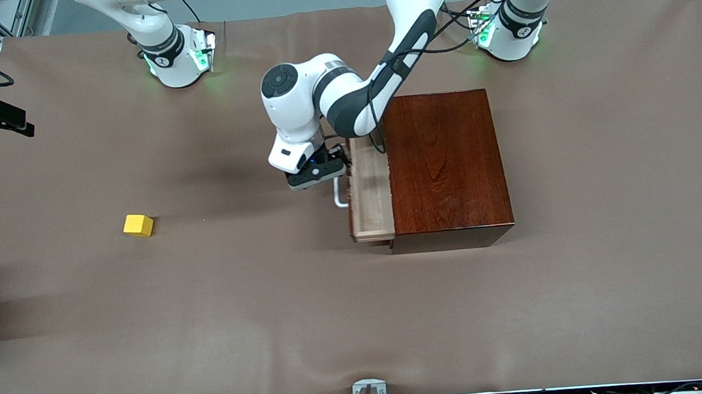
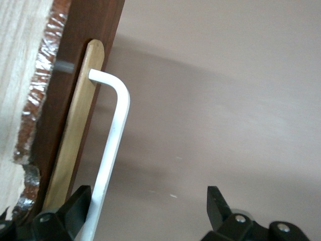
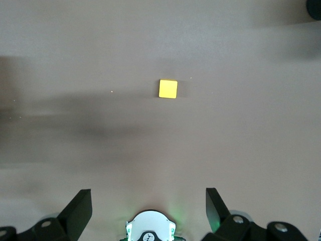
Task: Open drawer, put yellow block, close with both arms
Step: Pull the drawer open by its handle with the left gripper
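The box (image 1: 446, 167) sits on the worktop (image 1: 609, 265) right of the frame's centre, below the left arm's base. Its drawer (image 1: 370, 189) sticks partway out of the side facing the right arm's end, handle (image 1: 339, 193) outermost. The left tool (image 1: 317, 173) hangs at the handle's upper end, fingers (image 2: 75, 207) spread, the bar just beside one of them. The block (image 1: 138, 225) lies alone in the frame's left half, well apart from the drawer. The right arm waits above the upper left, its tool (image 3: 148, 211) spread wide high over the block.
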